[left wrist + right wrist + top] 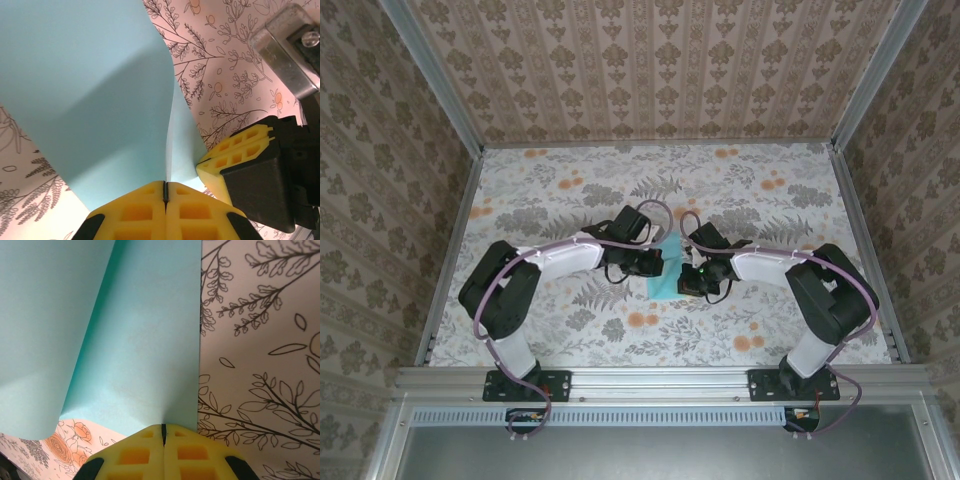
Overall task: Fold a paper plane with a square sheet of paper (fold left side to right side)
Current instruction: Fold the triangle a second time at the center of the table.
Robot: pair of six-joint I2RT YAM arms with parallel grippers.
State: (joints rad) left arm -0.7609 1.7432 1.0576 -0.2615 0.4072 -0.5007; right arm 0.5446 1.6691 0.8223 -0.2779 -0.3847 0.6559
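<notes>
The square sheet of paper (663,278) is light blue and lies mid-table between both arms. In the left wrist view the sheet (90,100) curls up in a bend, and one edge runs into the seam of my left gripper (165,186), which is shut on it. My right gripper (163,428) is also shut, pinching the sheet (140,340) at its near edge, with a lifted flap on the left. From above, the left gripper (655,263) and right gripper (692,280) sit close together at the paper. The right gripper's yellow fingers (235,150) touch the sheet's corner. The paper plane is out of view.
The floral tabletop (570,190) extends around the paper, bounded by aluminium rails and patterned walls on the left, right and back. A metal part of the right arm (290,45) hangs close above the table beside the left gripper.
</notes>
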